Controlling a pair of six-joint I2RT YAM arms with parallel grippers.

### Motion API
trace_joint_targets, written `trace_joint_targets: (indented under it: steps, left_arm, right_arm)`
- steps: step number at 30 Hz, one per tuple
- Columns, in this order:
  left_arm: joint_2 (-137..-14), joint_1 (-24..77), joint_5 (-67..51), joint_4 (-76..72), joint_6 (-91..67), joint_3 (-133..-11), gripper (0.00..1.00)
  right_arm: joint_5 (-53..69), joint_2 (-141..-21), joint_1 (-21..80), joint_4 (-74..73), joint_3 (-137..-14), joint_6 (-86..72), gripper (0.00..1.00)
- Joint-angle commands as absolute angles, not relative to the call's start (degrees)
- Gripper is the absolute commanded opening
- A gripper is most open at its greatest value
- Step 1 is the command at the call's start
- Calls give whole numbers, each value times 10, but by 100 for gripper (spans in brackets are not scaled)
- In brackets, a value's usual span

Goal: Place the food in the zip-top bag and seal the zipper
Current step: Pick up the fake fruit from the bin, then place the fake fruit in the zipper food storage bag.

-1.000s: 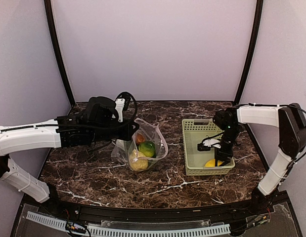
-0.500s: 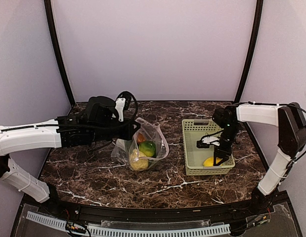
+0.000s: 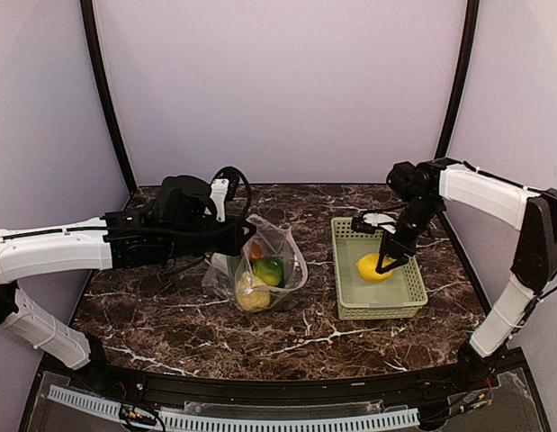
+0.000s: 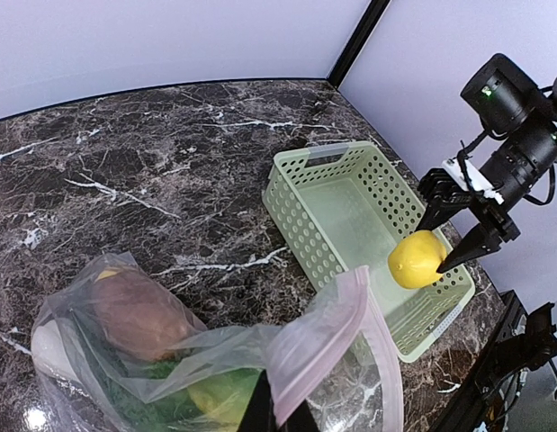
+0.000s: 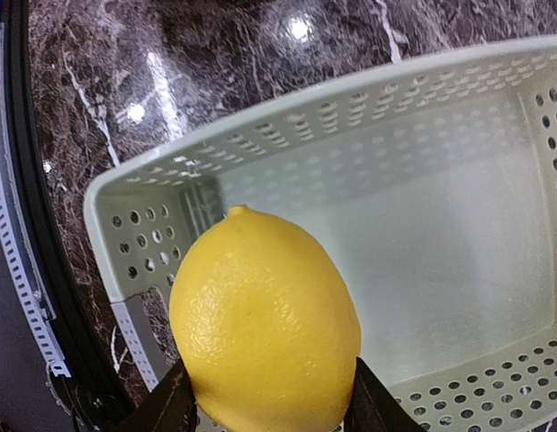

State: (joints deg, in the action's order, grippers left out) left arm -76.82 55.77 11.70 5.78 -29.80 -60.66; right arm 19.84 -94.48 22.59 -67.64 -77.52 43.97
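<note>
The mouth edge of the zip-top bag (image 4: 215, 360) is pinched between the tightly closed jaws of the left gripper (image 4: 276, 416) and held up from the dark marble table (image 3: 170, 315). A green lime (image 3: 268, 270), a yellow fruit (image 3: 251, 294), an orange fruit (image 3: 255, 252) and a tan lump (image 4: 134, 310) are contained in the bag. Further right, the lemon (image 3: 372, 267) is clamped between the part-spread jaws of the right gripper (image 3: 384, 262) and held over the light green basket (image 3: 350, 301).
</note>
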Motion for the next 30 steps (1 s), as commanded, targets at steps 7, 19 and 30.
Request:
trace_joint_targets:
  steps: [7,19,30]
  left_arm:
    - [-752,558,182,163,-207,-748,1]
    - [-810,559,147,249,-247,-783,1]
    - [-825,562,122,203,-267,-778,1]
  right_arm:
    - [366,-916,273,-776,-921,399,37]
    - [512,-933,313,-807,-1087,359,38]
    - [538,-930,348,-737,-1050,307,38]
